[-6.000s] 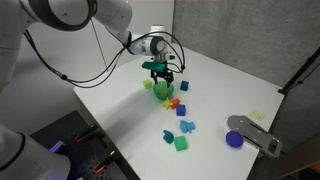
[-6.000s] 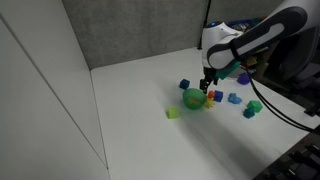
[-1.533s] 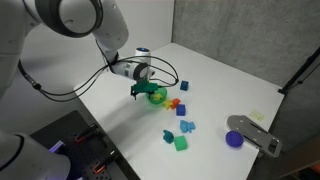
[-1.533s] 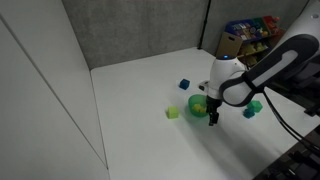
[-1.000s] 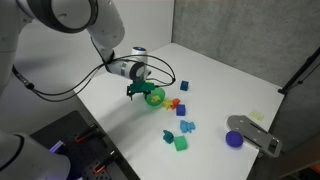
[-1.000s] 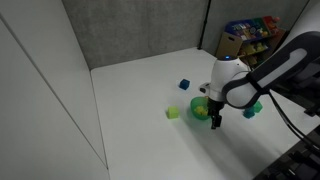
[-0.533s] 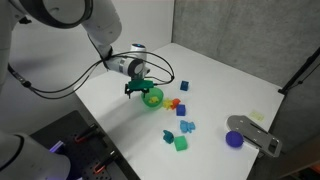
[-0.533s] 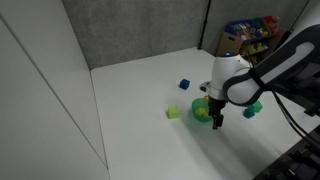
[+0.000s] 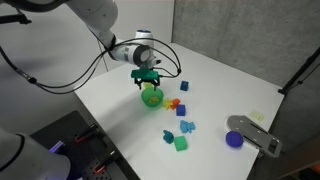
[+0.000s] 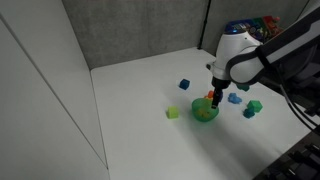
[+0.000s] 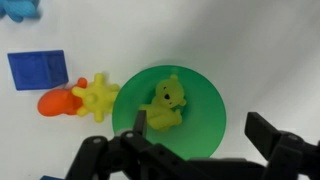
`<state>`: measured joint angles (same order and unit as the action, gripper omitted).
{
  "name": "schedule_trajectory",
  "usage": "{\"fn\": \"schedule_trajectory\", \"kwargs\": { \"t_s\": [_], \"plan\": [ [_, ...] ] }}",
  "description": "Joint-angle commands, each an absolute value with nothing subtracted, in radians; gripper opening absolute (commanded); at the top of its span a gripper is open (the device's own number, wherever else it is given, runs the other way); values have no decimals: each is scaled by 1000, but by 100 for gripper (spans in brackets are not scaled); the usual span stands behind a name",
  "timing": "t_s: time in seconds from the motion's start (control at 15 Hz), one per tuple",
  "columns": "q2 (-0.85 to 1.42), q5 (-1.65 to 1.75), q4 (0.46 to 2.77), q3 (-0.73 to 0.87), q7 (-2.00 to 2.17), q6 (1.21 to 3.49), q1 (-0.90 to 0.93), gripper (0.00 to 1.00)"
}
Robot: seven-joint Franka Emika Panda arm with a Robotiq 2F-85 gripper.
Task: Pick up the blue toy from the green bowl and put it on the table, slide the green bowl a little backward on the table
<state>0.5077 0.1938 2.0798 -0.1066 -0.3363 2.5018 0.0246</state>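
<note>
1. Green plastic marked the centre of things: the green bowl point(image 9: 151, 97) stood on the white table point(image 9: 120, 120), well in from every edge. Loose toys trailed from it toward the corner where a grey device point(image 9: 255, 135) lay.
2. The tool point(image 9: 147, 78) hung just above the bowl, spread wide and holding nothing. In the wrist view its fingers point(image 11: 100, 160) stood far apart at the bottom of the frame, one to either side of the bowl's near rim. I judged that this pose suited catching the rim or nudging the bowl backward.
3. Inside the bowl the wrist view showed only a yellow-green bear-like toy point(image 11: 165, 105) and nothing blue. The lift-out therefore looked done, with the slide left to do.
4. A small dark-blue piece point(image 9: 168, 135) lay on the table just beside the green cube point(image 9: 181, 143), nearer the front edge. I took it for the blue toy, though it was too small to be sure.
5. A yellow toy point(image 11: 95, 97) lay just outside the bowl's rim, against an orange-red toy point(image 11: 55, 103), with a blue cube point(image 11: 37, 70) near them. They crowded one side, so a push would need to go away from them.
6. The finger bases were cut off by the wrist view's lower border. In an exterior view the tool point(image 10: 214, 93) overlapped the bowl, so I could not tell whether it touched the rim.
</note>
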Motion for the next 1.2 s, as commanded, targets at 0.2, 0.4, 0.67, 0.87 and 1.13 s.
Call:
{"fn": "schedule_trajectory", "kwargs": {
  "t_s": [0.2,0.4,0.67,0.87,1.13],
  "plan": [
    [386,203,2113,-4,-12,2378,97,100],
    [313,168,2166,1,92,2368,92,100],
    [186,97,2251,-7,171,2346,74,100],
    [93,60,2292,-8,169,2311,64,100],
    [-10,68,2294,-3,157,2223,46,100]
  ]
}}
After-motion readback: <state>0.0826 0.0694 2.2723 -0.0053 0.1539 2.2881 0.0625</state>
